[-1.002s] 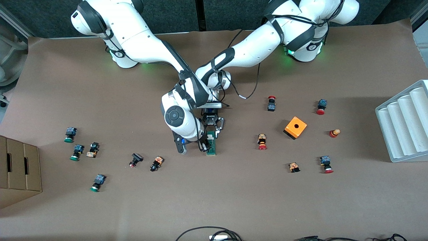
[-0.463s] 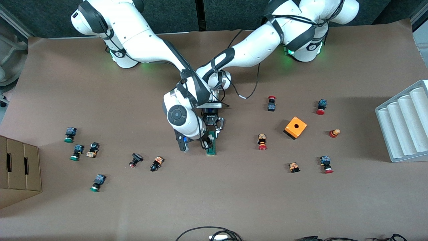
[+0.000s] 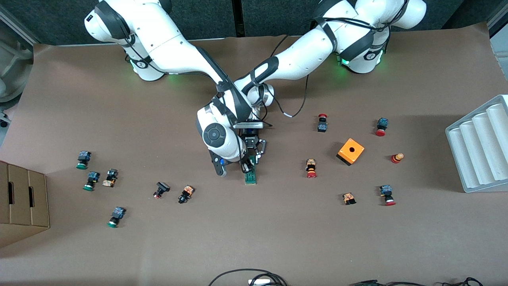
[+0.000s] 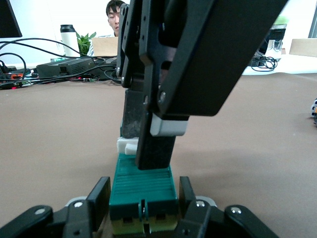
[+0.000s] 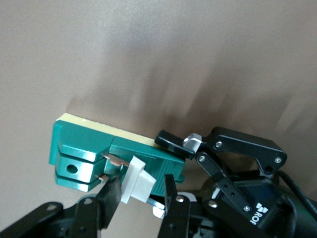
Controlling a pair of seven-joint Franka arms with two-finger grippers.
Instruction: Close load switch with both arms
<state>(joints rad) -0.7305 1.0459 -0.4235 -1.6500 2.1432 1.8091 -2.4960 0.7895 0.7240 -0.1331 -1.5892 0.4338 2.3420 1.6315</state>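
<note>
- Front view: the load switch (image 3: 250, 174) is seen lying flat on the bench (image 3: 278, 230), about mid-bench, with both arms brought together over it.
- The left gripper (image 4: 143, 210) is clamped on the sides of the switch's green body at the end nearer the robots' bases, so the bracing part of the job is judged done.
- The right gripper (image 5: 141, 191) is placed around the white lever (image 5: 134, 181); its fingers (image 5: 113, 194) flank that piece, but firm contact cannot be confirmed.
- The lever is seen raised off the green body and two copper contacts (image 5: 115, 159) are exposed, so the switch is judged not yet closed.
- What is left: the lever is to be pressed home while the body is held, then both released.
</note>
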